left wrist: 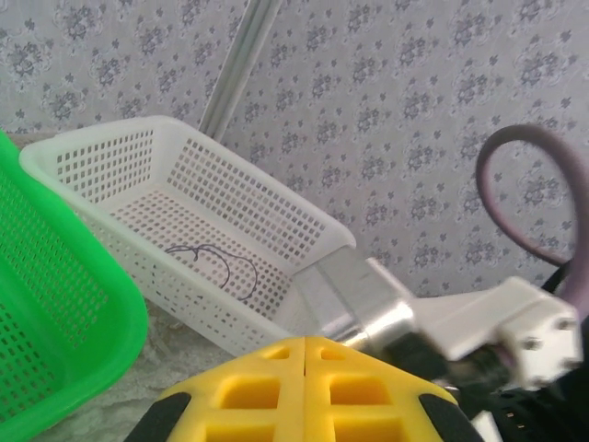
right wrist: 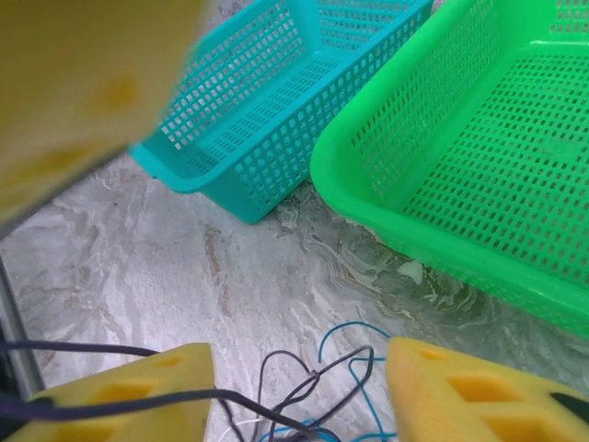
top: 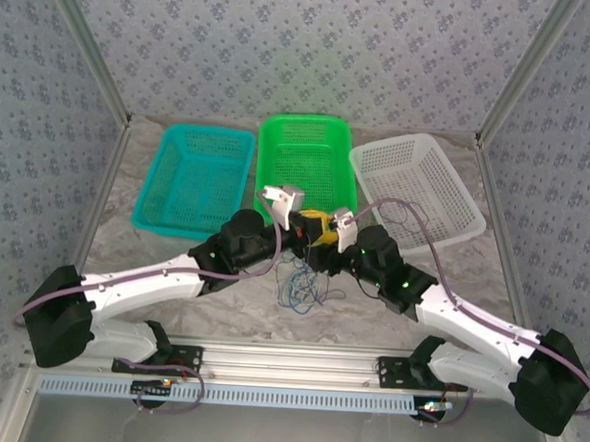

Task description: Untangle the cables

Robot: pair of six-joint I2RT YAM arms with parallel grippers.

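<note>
Hovering at frame centre above the tangled cables point(top: 296, 281), the left gripper point(left wrist: 304, 343) had its yellow fingers pressed together, while the right gripper point(right wrist: 296, 357) held its fingers apart.

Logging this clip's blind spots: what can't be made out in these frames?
- Top view: how the cables cross; they are too thin and small to trace.
- Left wrist: whether the shut left gripper pinches one; its jaws meet, hiding any contact.
- Right wrist: the tangle past the open right gripper is cut off by the bottom edge.
</note>
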